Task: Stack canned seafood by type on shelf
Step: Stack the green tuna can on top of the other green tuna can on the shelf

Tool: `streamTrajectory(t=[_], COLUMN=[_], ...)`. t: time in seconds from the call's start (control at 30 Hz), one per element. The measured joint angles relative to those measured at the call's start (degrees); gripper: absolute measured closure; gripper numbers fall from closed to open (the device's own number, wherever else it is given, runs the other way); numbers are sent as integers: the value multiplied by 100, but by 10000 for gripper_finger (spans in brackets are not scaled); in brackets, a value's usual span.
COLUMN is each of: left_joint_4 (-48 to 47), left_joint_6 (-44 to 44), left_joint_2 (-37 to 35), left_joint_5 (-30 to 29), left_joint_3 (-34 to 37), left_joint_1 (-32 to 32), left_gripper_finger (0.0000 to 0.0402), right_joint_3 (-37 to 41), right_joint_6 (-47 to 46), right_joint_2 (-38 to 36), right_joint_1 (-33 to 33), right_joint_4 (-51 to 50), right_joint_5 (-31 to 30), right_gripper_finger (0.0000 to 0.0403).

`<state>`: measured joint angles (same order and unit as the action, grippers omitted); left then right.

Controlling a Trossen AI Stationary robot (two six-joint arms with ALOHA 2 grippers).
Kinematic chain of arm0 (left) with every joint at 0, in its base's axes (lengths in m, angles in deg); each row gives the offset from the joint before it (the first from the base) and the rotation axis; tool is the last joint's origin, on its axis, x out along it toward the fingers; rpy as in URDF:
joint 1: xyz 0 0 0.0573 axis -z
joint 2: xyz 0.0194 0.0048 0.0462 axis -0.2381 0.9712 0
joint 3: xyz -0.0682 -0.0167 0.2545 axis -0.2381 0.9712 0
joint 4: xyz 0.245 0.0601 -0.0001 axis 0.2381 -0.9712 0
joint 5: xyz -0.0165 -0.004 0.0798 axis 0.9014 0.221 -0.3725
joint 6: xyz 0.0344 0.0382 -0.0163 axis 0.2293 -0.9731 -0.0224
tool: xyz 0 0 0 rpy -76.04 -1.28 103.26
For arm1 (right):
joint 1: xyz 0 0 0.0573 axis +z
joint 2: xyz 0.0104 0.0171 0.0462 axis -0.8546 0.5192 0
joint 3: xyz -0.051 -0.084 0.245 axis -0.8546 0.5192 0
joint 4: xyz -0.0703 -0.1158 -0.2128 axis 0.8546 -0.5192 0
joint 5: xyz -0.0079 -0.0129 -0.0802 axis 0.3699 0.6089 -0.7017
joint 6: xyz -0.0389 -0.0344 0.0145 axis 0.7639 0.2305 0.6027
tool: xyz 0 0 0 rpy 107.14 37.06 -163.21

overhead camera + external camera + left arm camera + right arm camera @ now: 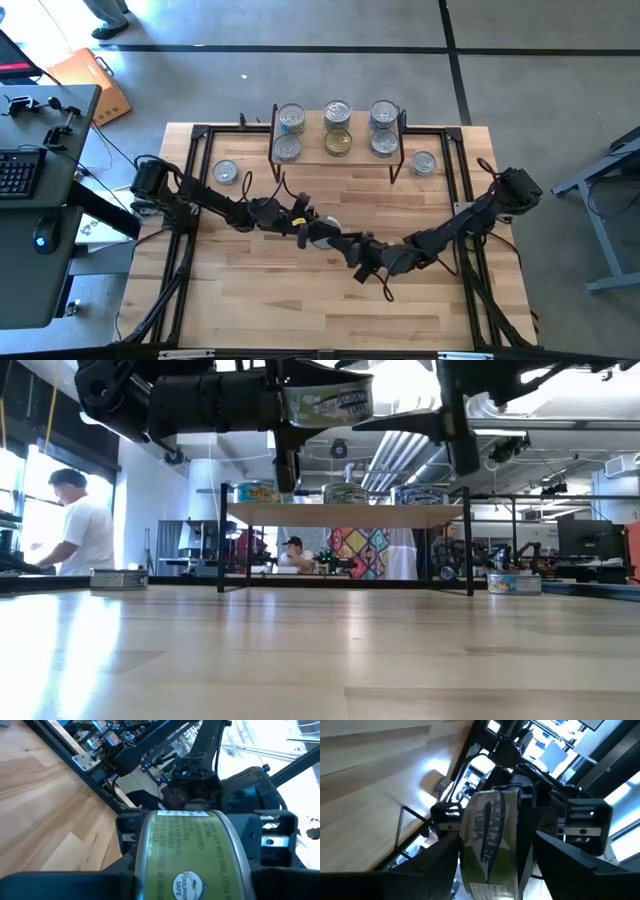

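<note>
Green-labelled tin (192, 857) held aloft; six tins (337, 113) on shelf (276, 130), two beside.

A yellow-green tin (192, 857) with dark print and a white dolphin badge filled the lower centre of the left wrist view, while 5 silver-lidded tins (291, 119) and 1 gold-lidded tin (338, 144) sat on the light wooden shelf (310, 135) at upper centre.

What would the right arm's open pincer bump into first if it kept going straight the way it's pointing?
Most likely the green-labelled round tuna tin held by the left pincer. The tin sits straight ahead of the right pincer, about level with its open tips, though depth is hard to judge.
</note>
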<state>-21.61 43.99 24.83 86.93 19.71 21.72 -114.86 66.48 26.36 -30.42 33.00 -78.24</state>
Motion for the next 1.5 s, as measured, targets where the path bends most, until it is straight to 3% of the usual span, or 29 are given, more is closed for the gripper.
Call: streamTrajectory(t=[0.1,0.2,0.33,0.47,0.63,0.77,0.87,0.93,1.03,1.2,1.33,1.5], left_joint_4=[3,0,-24,-46,59,-4,-152,-603,-1772,-3489,-3962,-3942], left_joint_6=[10,-92,-150,-355,-611,-1133,-1653,-2204,-3139,-3969,-4013,-3960], left_joint_2=[0,0,0,0,-7,-41,-228,-467,-986,-1751,-1920,-1699], left_joint_5=[12,20,20,-30,-46,482,1024,977,117,-2117,-3411,-4730], left_joint_3=[0,0,0,9,-15,-13,-11,-11,-11,-11,-11,-7], left_joint_1=[0,3,0,-21,-205,-542,-747,-677,-315,724,1578,2299], left_gripper_finger=[300,295,246,210,179,167,168,172,183,197,203,207], right_joint_3=[-42,-42,-48,-49,-43,-45,-45,-45,-45,-43,-45,-348], right_joint_6=[-32,-90,-355,-686,-1547,-2929,-3619,-3763,-4066,-5225,-5384,-5157], right_joint_2=[1,1,37,144,344,367,308,150,-233,-1140,-1641,-1621], right_joint_1=[-78,-98,-128,-123,-14,86,249,371,503,238,-565,-1923], right_joint_4=[-8,-178,-359,-367,-487,-398,-535,-634,-1003,-1842,-1915,-2399], right_joint_5=[108,205,288,417,1029,1502,1411,1123,692,296,-117,357], right_gripper_finger=[173,214,287,288,288,288,288,288,288,288,288,288])
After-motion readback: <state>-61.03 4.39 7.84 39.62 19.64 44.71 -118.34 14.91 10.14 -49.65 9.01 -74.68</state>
